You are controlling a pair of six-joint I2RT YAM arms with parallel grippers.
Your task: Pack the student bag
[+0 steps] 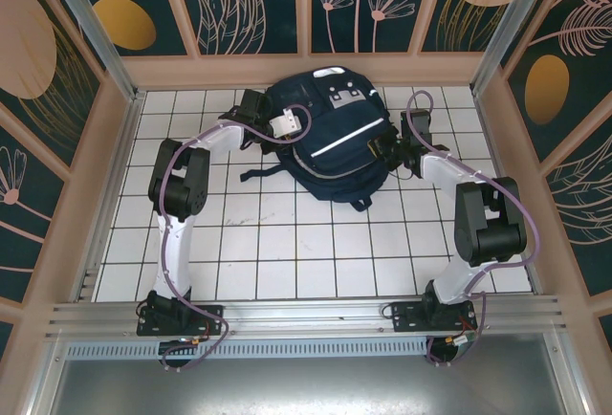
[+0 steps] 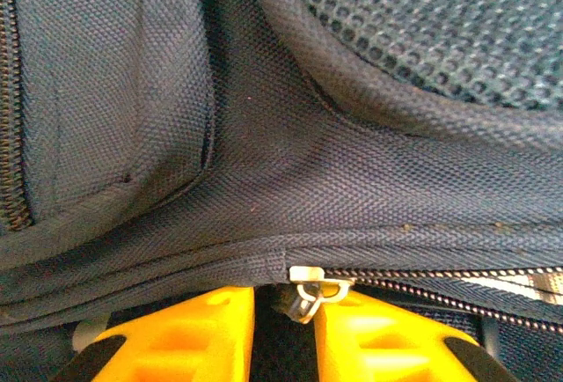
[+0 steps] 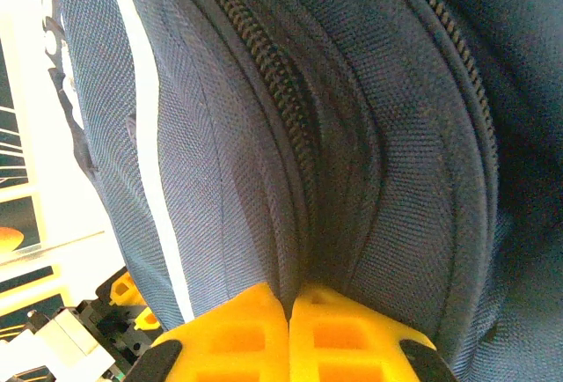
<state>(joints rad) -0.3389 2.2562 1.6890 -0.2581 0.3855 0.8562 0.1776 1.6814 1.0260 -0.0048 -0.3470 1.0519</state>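
The student bag (image 1: pixel 337 138), a large navy backpack with white stripes, lies at the back middle of the tiled table. My left gripper (image 1: pixel 279 124) is at its left side. In the left wrist view its yellow fingers (image 2: pixel 189 338) flank the metal zipper slider (image 2: pixel 310 285), which sits at the end of its track. Its silvery metal pull hangs into the narrow gap, and the left gripper (image 2: pixel 286 334) looks shut on it. My right gripper (image 1: pixel 402 152) is at the bag's right side. There its yellow fingers (image 3: pixel 237 334) pinch a fold of navy fabric (image 3: pixel 303 250) beside a zipper line, and the right gripper (image 3: pixel 288 312) is shut.
A dark strap (image 1: pixel 260 172) trails from the bag toward the left over the white tiles (image 1: pixel 287 243). Low wooden walls (image 1: pixel 120 147) fence the table on the left, back and right. The left arm's elbow (image 1: pixel 177 181) and the right arm's elbow (image 1: pixel 488 219) stand over the tiles.
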